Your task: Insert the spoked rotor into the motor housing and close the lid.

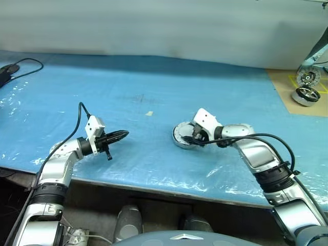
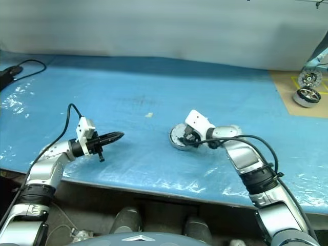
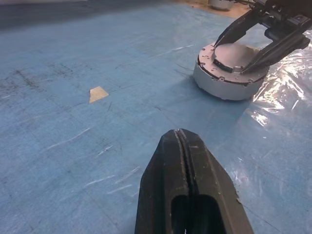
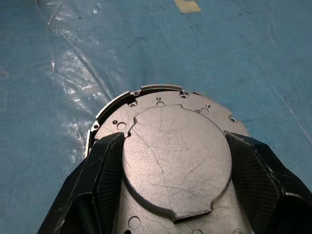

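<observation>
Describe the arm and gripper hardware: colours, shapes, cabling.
Silver-grey segmented arms with black ribbed joint collars. Each wrist carries a white boxy block fed by a loose black cable. The left gripper and right gripper each have two black, tapered, pointed fingers.

1. Lid (image 4: 175, 161): plain scratched silver face with a raised round centre plate and small holes around its rim; held by the right gripper above the blue sheet (image 4: 58, 44).
2. Right gripper (image 4: 175, 163): black fingers (image 4: 105, 170) spread wide, flanking the raised plate at 9 and 3 o'clock.
3. Tan tape scrap (image 4: 187, 5): on the sheet at 12 o'clock, well apart from the lid.
</observation>
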